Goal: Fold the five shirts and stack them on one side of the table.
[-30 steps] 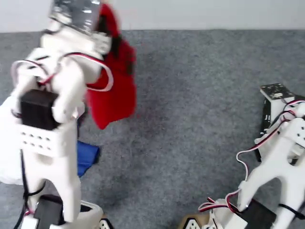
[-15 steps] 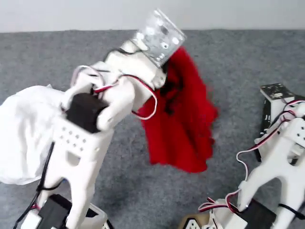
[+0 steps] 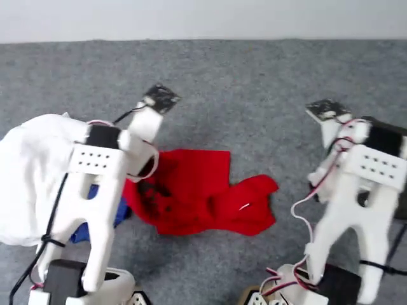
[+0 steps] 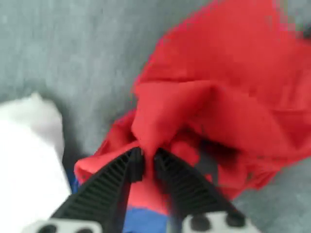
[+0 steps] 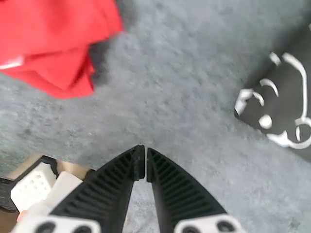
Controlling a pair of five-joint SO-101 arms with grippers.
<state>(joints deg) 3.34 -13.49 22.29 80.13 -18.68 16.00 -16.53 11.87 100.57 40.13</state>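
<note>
Red shirt (image 3: 191, 190), one, clamped in left gripper (image 4: 146, 158), one white shirt (image 3: 32, 171), right gripper (image 5: 142, 155) together

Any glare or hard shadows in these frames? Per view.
High view: even light, no glare on the red shirt. Left wrist view: dark shadowed folds in the shirt just beyond the left gripper. Right wrist view: a soft shadow on the grey mat beside the shirt, no glare.
</note>
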